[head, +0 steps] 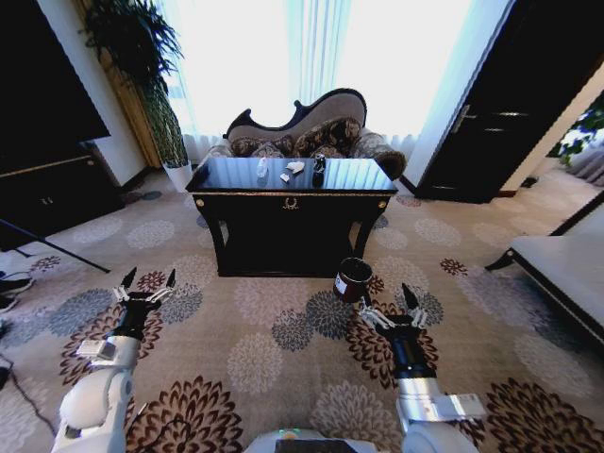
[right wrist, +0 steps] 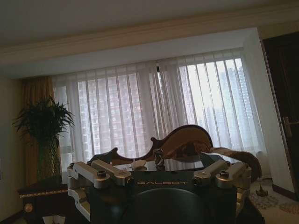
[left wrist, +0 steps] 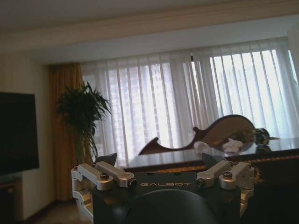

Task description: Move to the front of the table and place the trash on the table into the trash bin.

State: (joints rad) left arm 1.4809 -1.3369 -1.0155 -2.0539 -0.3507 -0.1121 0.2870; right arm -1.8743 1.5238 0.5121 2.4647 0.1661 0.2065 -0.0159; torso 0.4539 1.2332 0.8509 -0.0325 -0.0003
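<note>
Table [head: 291, 196]: ahead, across carpet.
Trash [head: 294, 169]: mid-tabletop, toward its back edge.
Trash bin [head: 352, 279]: floor, near table's front right leg.
Left gripper [head: 144, 280]: fingers apart, empty.
Right gripper [head: 389, 306]: fingers apart, just beside bin.

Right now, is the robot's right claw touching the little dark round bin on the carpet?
Apart. In the head view, the open right gripper hangs just short of the small dark cylindrical bin, with patterned carpet showing between them.

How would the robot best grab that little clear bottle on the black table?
Probably around the middle of the clear bottle, from above and the robot's side: it seems to stand upright back from the front edge of the table, with the paper scraps apart from it.
</note>
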